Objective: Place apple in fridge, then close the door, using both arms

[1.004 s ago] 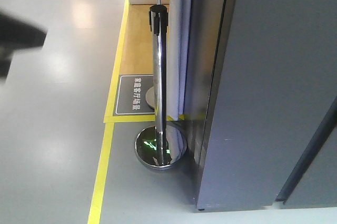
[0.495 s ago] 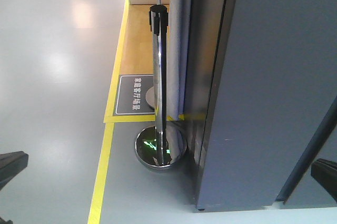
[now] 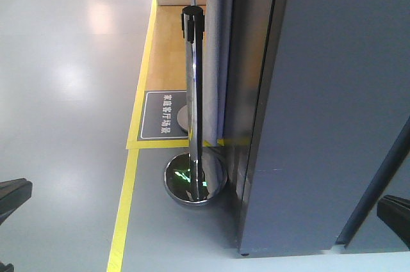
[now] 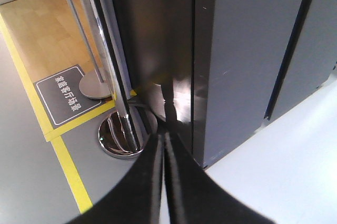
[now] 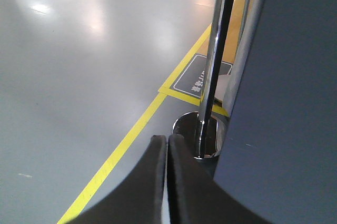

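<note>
Since the frame half a second earlier almost nothing had shifted: the dark left arm tip (image 3: pixel 14 196) sat marginally higher at the bottom-left edge of the front view, and the right arm tip (image 3: pixel 395 216) held low at the right edge. Left gripper (image 4: pixel 164 145) had its fingers pressed together, nothing between them; right gripper (image 5: pixel 167 147) likewise closed and empty. Both hung low and retracted, judged a parked pose clear of the appliance. Apple was not in any view; presumably already inside, but this could not be confirmed. Fridge (image 3: pixel 333 112) presented only dark-grey outer panels, no white interior showing, so the door (image 4: pixel 247 60) was judged closed. Floor (image 3: pixel 64 93) was glossy grey with yellow tape line (image 3: pixel 125 201), a floor sign (image 3: pixel 163 114), and a chrome stanchion (image 3: pixel 193 112) standing just beside the fridge.
</note>
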{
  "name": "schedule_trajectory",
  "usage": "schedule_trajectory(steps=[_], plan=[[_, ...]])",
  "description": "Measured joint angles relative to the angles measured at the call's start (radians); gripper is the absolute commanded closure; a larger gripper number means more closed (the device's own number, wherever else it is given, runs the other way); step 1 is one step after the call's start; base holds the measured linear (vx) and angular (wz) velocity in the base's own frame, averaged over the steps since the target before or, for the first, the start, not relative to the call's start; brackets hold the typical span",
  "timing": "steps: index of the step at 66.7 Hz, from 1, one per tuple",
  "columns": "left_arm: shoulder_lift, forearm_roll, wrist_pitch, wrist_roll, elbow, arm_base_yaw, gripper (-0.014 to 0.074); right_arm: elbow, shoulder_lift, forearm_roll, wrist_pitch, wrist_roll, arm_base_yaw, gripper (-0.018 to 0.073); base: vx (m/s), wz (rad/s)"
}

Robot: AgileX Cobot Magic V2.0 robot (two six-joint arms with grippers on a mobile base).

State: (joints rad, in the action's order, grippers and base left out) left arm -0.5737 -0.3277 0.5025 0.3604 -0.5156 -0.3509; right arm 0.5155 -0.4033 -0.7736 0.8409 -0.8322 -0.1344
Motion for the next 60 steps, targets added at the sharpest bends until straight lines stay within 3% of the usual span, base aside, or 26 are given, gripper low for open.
schedule_trajectory(steps=[23,35,46,60], plan=[[0.0,0.0,-0.003,0.0,0.001,0.0,0.0603,0.0,0.0,0.0,0.0,0.0,0.0,0.0564,0.0,0.0],[0.031,0.034,-0.136,-0.01,0.093,0.0,0.0603,0.0,0.0,0.0,0.002,0.0,0.0,0.0564,0.0,0.0],[0.152,0.091,-0.272,-0.136,0.276,0.0,0.0603,0.0,0.0,0.0,0.005,0.0,0.0,0.0564,0.0,0.0],[0.355,0.225,-0.391,-0.286,0.51,0.0,0.0603,0.0,0.0,0.0,0.005,0.0,0.0,0.0564,0.0,0.0]])
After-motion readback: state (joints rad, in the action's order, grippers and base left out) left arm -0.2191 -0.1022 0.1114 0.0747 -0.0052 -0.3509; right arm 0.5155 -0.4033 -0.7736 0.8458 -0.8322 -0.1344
